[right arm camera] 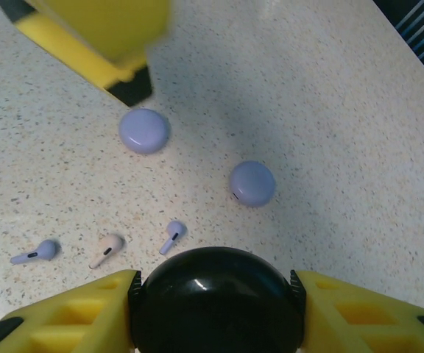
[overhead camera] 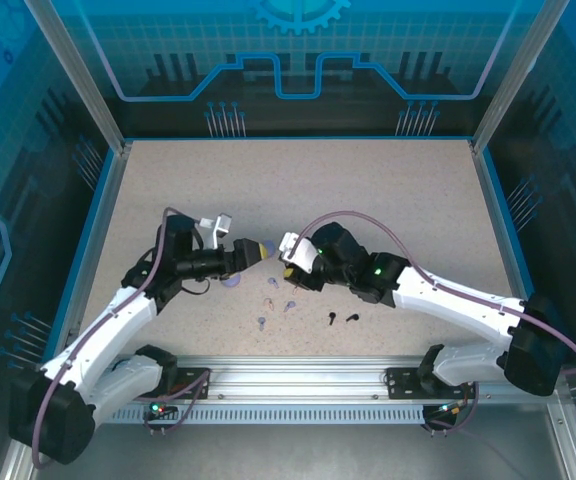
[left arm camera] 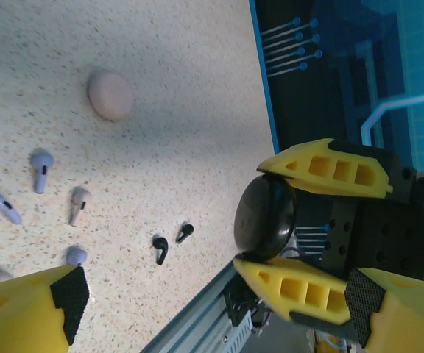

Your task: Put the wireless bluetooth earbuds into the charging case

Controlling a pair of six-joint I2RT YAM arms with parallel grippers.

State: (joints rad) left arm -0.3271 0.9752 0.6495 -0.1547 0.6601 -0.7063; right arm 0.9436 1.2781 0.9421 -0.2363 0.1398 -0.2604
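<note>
In right claw (right arm camera: 216, 283), seemingly plain case (right arm camera: 213, 316)

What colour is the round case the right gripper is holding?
The case is glossy black, clearest in the right wrist view.

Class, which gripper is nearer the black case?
Right. The right gripper clamps the black case between its fingers; the left gripper hangs open beside it, apart.

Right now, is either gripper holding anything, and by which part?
The right gripper holds the black round charging case, pinched across opposite sides between its yellow fingers. The left gripper is open, holding nothing.
</note>
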